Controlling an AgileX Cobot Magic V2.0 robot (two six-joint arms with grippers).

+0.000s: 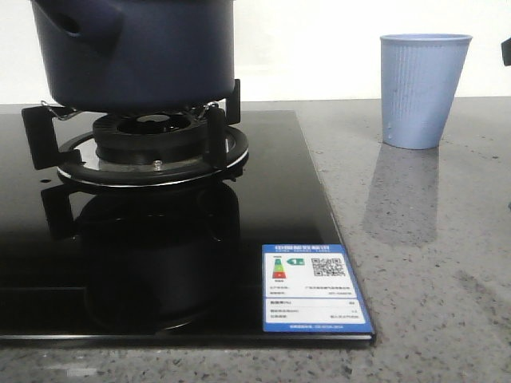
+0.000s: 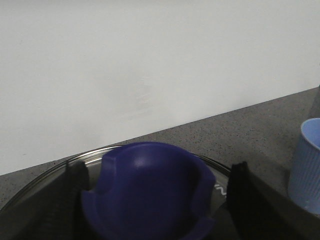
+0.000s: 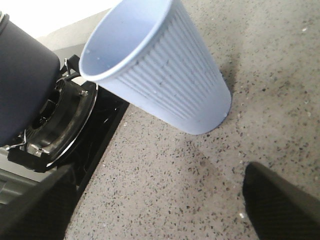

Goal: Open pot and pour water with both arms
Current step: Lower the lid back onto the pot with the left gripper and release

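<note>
The dark navy pot (image 1: 136, 52) sits on the burner stand (image 1: 144, 148) of the black glass hob (image 1: 160, 263), its glass lid on, and the left gripper (image 2: 150, 200) has its fingers spread either side of the lid's blue knob (image 2: 147, 187); I cannot tell whether they touch it. The pale blue ribbed cup (image 1: 421, 89) stands upright on the speckled counter (image 1: 431, 263) beside the hob, and looks empty from above. The right gripper (image 3: 160, 205) hangs near the cup with its fingers apart, holding nothing.

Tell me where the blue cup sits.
In the front view the pale blue cup stands upright on the grey countertop, right of the black stove and the pot.
</note>
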